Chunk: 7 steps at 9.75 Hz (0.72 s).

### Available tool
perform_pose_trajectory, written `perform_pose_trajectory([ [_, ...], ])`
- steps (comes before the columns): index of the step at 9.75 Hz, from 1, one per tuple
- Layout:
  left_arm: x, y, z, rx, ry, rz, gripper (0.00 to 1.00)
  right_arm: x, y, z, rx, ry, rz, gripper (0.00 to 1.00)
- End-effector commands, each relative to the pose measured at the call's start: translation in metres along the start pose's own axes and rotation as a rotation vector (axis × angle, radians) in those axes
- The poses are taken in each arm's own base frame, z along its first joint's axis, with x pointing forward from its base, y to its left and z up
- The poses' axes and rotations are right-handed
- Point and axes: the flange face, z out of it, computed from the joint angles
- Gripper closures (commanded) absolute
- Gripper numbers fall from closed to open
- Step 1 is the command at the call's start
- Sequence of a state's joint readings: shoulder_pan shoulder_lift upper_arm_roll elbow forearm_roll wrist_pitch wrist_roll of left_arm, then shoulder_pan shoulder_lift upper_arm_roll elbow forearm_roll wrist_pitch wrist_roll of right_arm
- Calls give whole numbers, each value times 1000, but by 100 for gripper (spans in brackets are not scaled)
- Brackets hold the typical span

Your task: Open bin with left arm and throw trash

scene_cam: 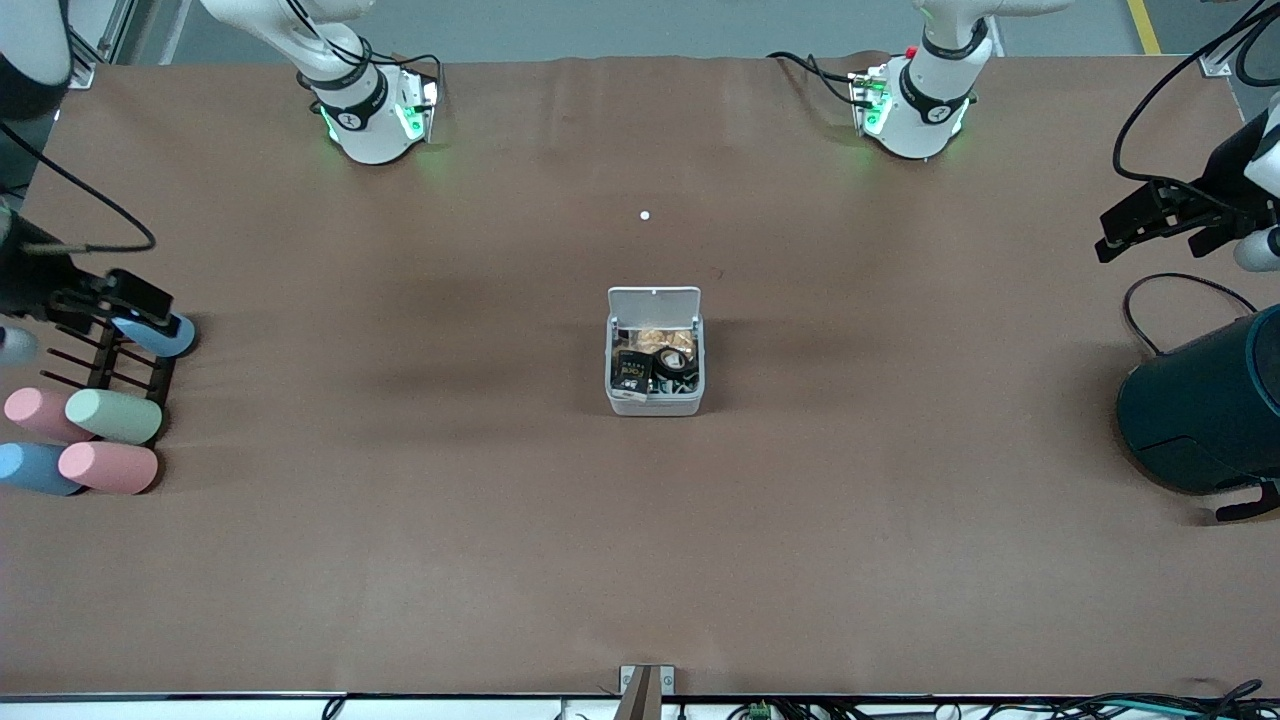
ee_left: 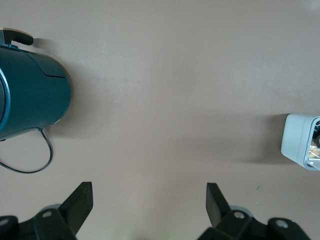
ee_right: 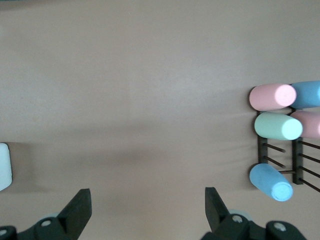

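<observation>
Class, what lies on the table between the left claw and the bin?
Nothing: bare brown table between the left claw and the bin, shown in the left wrist view.

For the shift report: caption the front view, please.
White box open with odds and ends inside; left gripper and right gripper open at the table's ends.

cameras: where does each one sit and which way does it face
Front view: high across the table, facing both arm bases, open white box mid-table.
Left wrist view: above the table, open left gripper showing, teal bin below.
Right wrist view: open right gripper, pastel cylinders.
Shared: the white box in all three.
</observation>
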State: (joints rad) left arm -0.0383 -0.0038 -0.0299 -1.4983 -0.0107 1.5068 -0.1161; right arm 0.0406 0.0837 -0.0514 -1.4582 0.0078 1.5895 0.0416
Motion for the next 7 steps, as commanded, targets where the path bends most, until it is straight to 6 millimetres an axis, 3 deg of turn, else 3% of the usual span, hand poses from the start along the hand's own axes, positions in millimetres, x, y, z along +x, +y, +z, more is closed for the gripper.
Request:
perform_pose_trajectory([
  [1, -6, -4, -8, 4, 16, 11, 0, -28, 11, -28, -17, 16, 0, 0],
  [3, -5, -4, -7, 4, 14, 9, 0, -37, 14, -42, -25, 35, -24, 0],
  [5, -2, -5, -2, 4, 5, 5, 0, -48, 11, -26, -25, -10, -36, 0],
  [7, -2, -5, -3, 3, 6, -3, 0, -48, 8, -24, -12, -8, -38, 0],
])
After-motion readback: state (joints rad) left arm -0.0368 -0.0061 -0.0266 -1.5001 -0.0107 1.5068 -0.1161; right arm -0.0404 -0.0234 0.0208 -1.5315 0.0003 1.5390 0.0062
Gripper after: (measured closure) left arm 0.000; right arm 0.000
